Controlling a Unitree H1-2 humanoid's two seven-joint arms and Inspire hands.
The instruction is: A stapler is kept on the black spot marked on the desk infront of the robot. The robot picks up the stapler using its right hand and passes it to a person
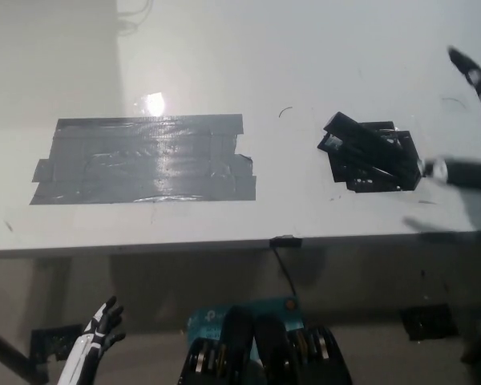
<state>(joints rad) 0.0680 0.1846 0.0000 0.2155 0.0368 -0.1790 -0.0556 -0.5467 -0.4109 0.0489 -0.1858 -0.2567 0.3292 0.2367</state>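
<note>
Head view showed the black right hand (474, 128) with fingers apart, empty, just right of the stapler (370, 149) on the black spot (389, 167); closing off-centre could push it away. White left hand (96, 333) rested low, near left, fingers apart.

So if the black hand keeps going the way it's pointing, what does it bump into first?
Probably the stapler. The right hand sits at the picture's right edge with one fingertip aimed left, just off the stapler's end. Its height above the desk is unclear, so it might pass over.
</note>
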